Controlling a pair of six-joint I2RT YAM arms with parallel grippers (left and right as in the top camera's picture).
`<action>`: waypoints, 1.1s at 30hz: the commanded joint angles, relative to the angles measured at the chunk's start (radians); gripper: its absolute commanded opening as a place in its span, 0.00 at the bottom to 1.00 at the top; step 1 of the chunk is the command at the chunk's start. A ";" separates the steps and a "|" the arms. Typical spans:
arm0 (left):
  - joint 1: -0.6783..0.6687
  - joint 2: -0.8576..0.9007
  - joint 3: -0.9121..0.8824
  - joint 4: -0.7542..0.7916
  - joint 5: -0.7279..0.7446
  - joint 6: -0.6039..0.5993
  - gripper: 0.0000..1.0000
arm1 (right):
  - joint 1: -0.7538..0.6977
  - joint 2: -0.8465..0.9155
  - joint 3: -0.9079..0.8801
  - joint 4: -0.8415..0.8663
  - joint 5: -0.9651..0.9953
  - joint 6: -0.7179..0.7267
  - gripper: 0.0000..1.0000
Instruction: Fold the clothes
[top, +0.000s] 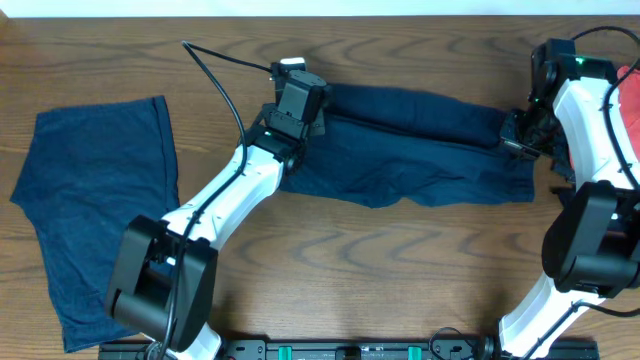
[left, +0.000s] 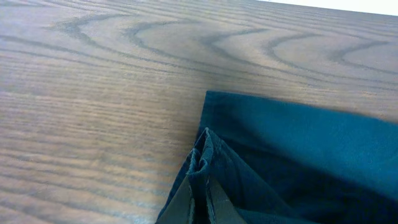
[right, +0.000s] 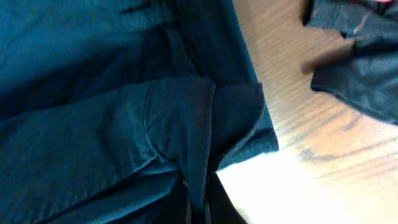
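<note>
Overhead pic is lit brightly and evenly; only faint, soft shadows are cast on the table. In the right wrist view a strong white glare is seen on the wood at bottom centre, and the dark cloth at top right is blurred. In the left wrist view the navy garment is defocused near the lens, esp. bottom edge.

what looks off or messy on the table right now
Nothing spilled or torn. The wrinkled dark navy cloth garment at centre is folded unevenly, its near edge wavy; a second flat navy garment lies skewed at the left.
</note>
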 joint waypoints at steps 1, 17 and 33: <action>0.016 0.033 0.010 0.022 -0.013 0.017 0.06 | 0.002 0.018 0.027 0.032 0.060 -0.023 0.01; 0.016 0.110 0.010 0.113 -0.013 0.017 0.06 | 0.025 0.019 0.027 0.341 0.060 -0.023 0.64; 0.016 0.110 0.010 0.124 -0.016 0.017 0.06 | 0.138 0.039 0.052 0.516 0.079 -0.018 0.99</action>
